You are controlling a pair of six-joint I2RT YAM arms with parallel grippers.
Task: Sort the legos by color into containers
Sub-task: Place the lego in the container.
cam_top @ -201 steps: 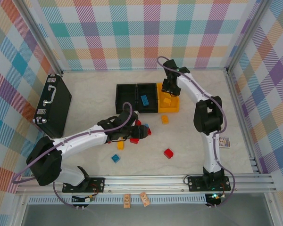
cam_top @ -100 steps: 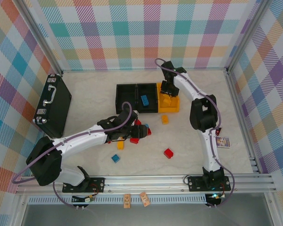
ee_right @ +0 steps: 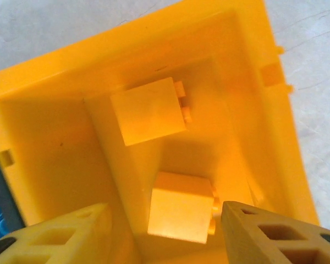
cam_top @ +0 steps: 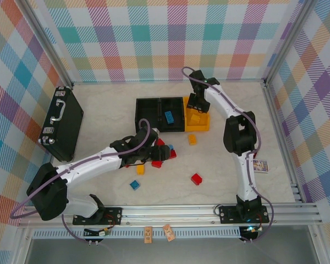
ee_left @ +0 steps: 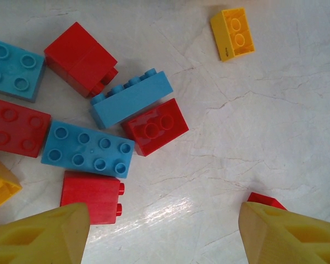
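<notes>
Right gripper (cam_top: 196, 108) hangs over the yellow bin (cam_top: 204, 130), fingers (ee_right: 264, 234) spread wide – the wrist view looks straight down into the yellow bin, two yellow bricks (ee_right: 148, 110) lying on its floor, apart from each other, one under the gap between the fingers. Two black bins (cam_top: 147, 104) join the yellow bin on its left; the one touching it holds a blue brick (cam_top: 169, 116). Left gripper (cam_top: 157, 156) sits left of the yellow bin and nearer the arm bases, well above a cluster of legos on the table (cam_top: 225, 165); its fingers (ee_left: 41, 234) are also wide apart. Under it: a small red brick (ee_left: 153, 127) touching a long blue brick (ee_left: 131, 98) and a blue eight-stud brick (ee_left: 88, 149), more red and blue ones packed beside them. A lone yellow brick (ee_left: 232, 33) lies apart. A red edge (ee_left: 267, 201) peeks from behind the other finger. Loose on the table, base side of the yellow bin – one yellow brick (cam_top: 192, 139) near it, one red brick (cam_top: 196, 179) farther off, one blue brick (cam_top: 135, 185) and another yellow one (cam_top: 140, 170) farther left. Black case (cam_top: 60, 124) well left of the yellow bin.
</notes>
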